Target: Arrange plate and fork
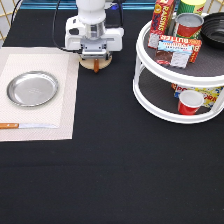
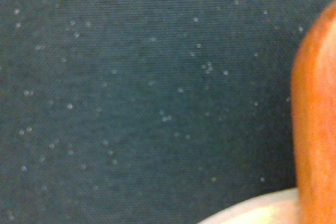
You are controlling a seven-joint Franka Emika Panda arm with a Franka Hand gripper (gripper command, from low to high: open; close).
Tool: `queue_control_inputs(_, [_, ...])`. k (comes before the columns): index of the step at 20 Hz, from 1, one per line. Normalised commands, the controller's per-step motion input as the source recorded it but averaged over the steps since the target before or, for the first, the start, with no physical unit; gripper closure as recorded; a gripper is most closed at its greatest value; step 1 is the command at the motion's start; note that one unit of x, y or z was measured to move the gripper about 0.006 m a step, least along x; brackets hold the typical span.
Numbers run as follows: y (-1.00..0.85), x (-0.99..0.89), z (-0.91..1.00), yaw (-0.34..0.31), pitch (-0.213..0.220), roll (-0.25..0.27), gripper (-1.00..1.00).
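Note:
The shiny silver plate [image 1: 32, 88] lies on a pale placemat [image 1: 65, 120] at the exterior view's left. My gripper [image 1: 95, 56] hangs low at the top centre, right of the placemat, directly over a round tan wooden coaster [image 1: 86, 64]. A short orange-brown piece, the fork's handle [image 1: 96, 68], pokes out from under the hand on the coaster. The tines are hidden beneath the hand. In the wrist view the orange handle [image 2: 315, 125] stands very close, with the coaster's pale edge [image 2: 255, 212] and black cloth behind it.
A wooden-handled knife [image 1: 25, 125] lies along the placemat's lower edge. A white two-tier turntable shelf [image 1: 150, 95] at the right carries boxes, cans [image 1: 187, 24] and a red cup [image 1: 189, 101]. Black cloth covers the table.

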Motion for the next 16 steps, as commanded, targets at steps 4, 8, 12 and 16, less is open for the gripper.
queue_control_inputs(4, [0.00,0.00,-0.05,-0.004,0.049,0.054,1.00])
queue_control_inputs(8, [-0.01,0.00,0.00,-0.027,0.069,0.063,1.00])
queue_control_inputs(12, [-0.04,0.00,-0.08,-0.040,0.051,0.014,1.00])
queue_control_inputs(16, [-0.15,-0.02,-0.08,-0.009,0.045,0.003,1.00])
